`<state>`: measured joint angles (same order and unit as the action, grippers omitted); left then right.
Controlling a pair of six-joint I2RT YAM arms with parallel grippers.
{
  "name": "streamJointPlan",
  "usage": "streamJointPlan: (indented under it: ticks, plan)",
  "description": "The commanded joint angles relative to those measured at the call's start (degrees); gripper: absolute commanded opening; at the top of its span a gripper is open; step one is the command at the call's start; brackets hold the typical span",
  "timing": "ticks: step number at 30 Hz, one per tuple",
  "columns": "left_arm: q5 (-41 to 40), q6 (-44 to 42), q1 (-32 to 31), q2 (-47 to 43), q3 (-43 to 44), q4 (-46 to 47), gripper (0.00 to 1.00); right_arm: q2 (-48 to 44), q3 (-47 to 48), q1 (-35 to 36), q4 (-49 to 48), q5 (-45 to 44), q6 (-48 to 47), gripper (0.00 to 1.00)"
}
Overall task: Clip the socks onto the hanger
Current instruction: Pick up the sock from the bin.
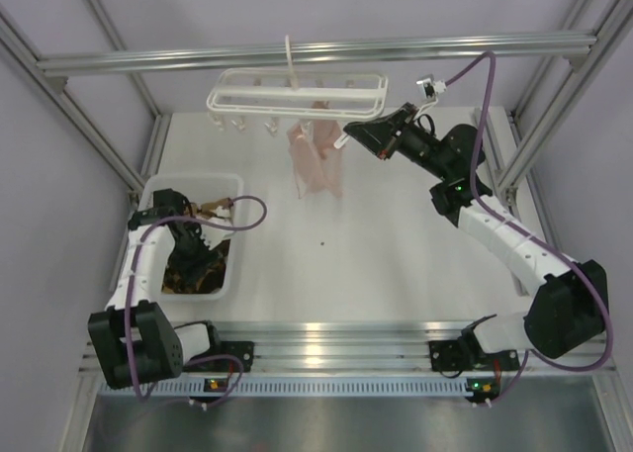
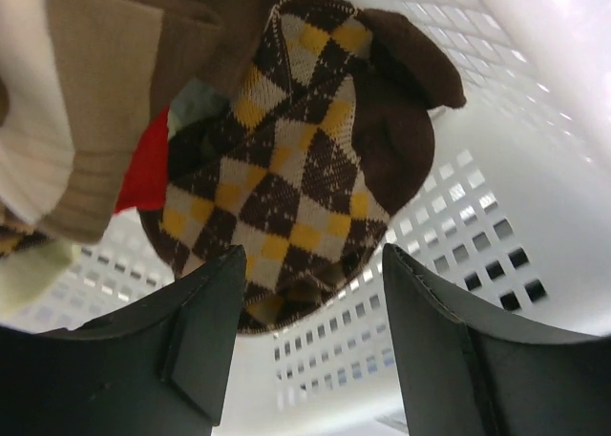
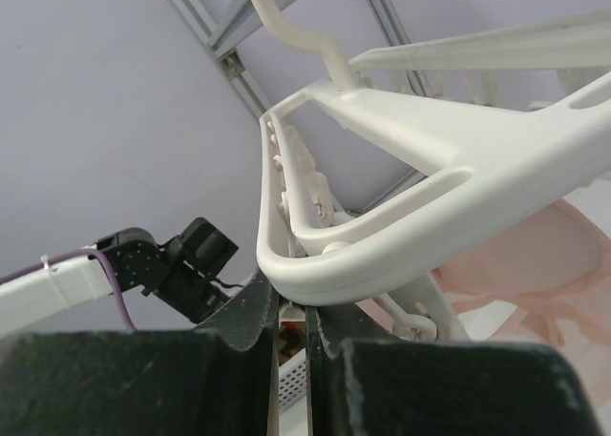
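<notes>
Top view: your left gripper down in white basket; hanger hooked on crossbar, right gripper at its right end.
Left wrist: jaws partly open, argyle sock just beyond tips, nothing held.
Right wrist: jaws shut under hanger frame.

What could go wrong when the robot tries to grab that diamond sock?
1. The open left gripper hangs over the argyle sock, which lies against a tan sock in the basket. It might pinch both, or only an edge.
2. The shut right gripper sits right under the hanger's end. A nudge could set it swinging, along with the pink socks.
</notes>
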<state>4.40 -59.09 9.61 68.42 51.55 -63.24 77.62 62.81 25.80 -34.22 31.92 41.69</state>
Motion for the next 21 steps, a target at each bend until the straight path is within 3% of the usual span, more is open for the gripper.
streamJointPlan:
  ticks: [1,6,9,10,13,21]
  plan:
    - [8.0,-9.1,2.2,1.7,-1.9,6.5,0.64,1.0,1.4,-0.1,2.0,5.8,0.6,0.0]
    - [9.3,-11.2,3.1,5.9,-4.3,11.7,0.6,1.3,1.4,-0.2,2.0,5.7,0.8,0.0]
    - [9.8,-12.6,3.4,7.1,-3.7,9.6,0.33,1.2,1.4,-0.6,2.1,6.1,0.6,0.0]
    - [11.4,-12.9,3.7,6.3,-2.7,8.4,0.2,1.0,1.4,-0.7,2.2,6.0,0.6,0.0]
    - [15.4,-14.4,5.7,2.7,0.0,3.2,0.04,0.8,1.2,-1.0,2.6,6.1,0.4,0.0]
    - [20.7,-12.5,6.7,-7.9,7.6,-11.6,0.0,1.0,1.4,-1.1,2.7,6.0,1.0,0.0]
